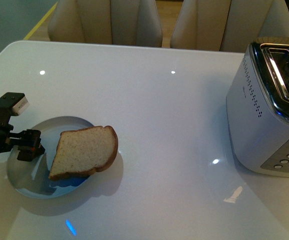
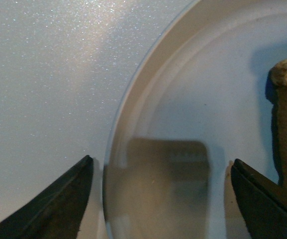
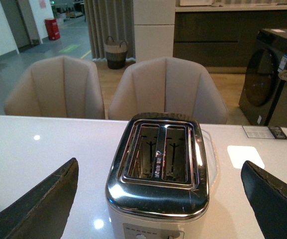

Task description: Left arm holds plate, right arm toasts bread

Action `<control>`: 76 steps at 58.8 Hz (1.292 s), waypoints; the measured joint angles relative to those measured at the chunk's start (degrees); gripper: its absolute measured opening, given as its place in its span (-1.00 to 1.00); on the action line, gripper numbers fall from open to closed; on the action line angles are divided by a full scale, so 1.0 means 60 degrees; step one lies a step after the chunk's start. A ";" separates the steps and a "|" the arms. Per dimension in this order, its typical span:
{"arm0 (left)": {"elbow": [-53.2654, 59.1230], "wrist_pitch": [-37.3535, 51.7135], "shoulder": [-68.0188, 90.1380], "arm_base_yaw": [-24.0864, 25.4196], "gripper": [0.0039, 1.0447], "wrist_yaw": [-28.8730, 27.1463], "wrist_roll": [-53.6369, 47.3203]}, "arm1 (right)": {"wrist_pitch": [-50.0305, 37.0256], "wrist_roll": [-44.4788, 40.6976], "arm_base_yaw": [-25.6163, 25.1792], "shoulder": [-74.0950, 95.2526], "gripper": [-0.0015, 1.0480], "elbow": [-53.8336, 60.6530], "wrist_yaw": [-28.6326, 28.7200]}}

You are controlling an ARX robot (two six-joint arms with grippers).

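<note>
We find the bread (image 1: pixel 84 152) lying on the pale blue-grey plate (image 1: pixel 26 185) at the near left of the white counter (image 1: pixel 159 100), its rounded top reaching past the plate's rim on the side toward the toaster (image 1: pixel 269 110), which stands well apart at the right. The left end effector (image 1: pixel 31 145) sits at the plate's left edge with its jaws spread wide. In the left wrist view one finger (image 2: pixel 58 204) is outside the rim over the bare counter and the other is over the plate's floor just beside the crust, so it straddles the rim but grips nothing (whether it touches the dish we cannot tell). The right end effector (image 3: pixel 155 199) is likewise wide open and empty, facing the toaster's two slots, both of which look empty; it is out of the front view. We judge the slice to be light, soft and easily crushed or torn, so it wants a gentle pinch across its flat faces near the firmer crust, best at the overhanging rounded end where a finger can get underneath. The plate is stiff and smooth, and on this glossy counter it would probably slide under a sideways push, so the low raised rim is the place for the left arm to clamp before the slice is lifted. A loose grip there could let the dish skate and carry the bread off its edge.
</note>
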State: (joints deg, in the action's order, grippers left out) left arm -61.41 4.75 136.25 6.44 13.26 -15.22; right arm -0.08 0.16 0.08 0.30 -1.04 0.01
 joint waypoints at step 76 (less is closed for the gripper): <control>0.2499 0.0663 -0.6102 -0.0965 -0.95 0.1938 0.6346 | 0.0000 -0.0004 0.0000 0.0000 0.83 0.0000 0.0000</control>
State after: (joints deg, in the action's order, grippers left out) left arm -46.41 8.73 99.63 0.64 24.88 22.85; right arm -0.08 0.14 0.08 0.30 -1.04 0.01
